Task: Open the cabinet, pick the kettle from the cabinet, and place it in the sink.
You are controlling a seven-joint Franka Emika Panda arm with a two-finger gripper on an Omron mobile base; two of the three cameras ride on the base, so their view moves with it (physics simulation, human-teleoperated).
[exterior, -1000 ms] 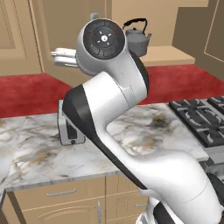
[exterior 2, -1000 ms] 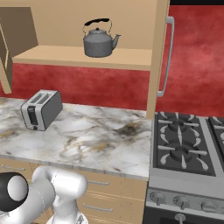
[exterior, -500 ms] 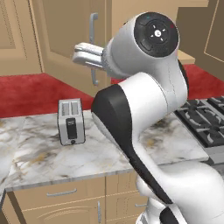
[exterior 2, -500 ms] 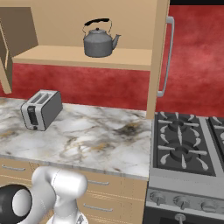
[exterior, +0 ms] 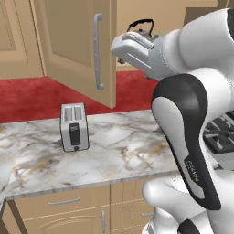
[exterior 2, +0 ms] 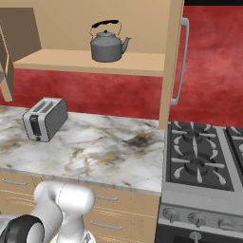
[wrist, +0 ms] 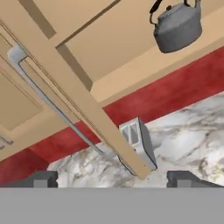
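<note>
The arm has swung to the right since one second ago, uncovering the open cabinet [exterior: 73, 50] door and the toaster [exterior: 74, 126]. The gripper [wrist: 111, 178] has its fingers wide apart, holding nothing. The kettle [exterior 2: 108, 42] stands unchanged on the cabinet shelf.

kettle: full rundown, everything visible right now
The kettle is small, squat and dome-shaped, grey with a metallic look. It has a black arched handle over the top, a lid knob, and a short spout pointing toward the stove side in the right base view. It stands upright on the tan shelf of the open cabinet, above the marble counter. Nothing else touches it; the claw is apart from it.
</note>
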